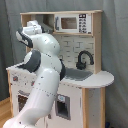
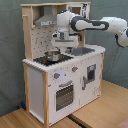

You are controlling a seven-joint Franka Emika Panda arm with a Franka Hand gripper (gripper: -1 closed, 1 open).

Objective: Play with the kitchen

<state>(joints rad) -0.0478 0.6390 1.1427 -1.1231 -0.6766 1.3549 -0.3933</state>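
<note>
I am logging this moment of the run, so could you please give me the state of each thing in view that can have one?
oven door: closed.
pot: upright on the hob.
tap: upright over the sink.
gripper: above the counter behind the pot; open or shut unclear.
</note>
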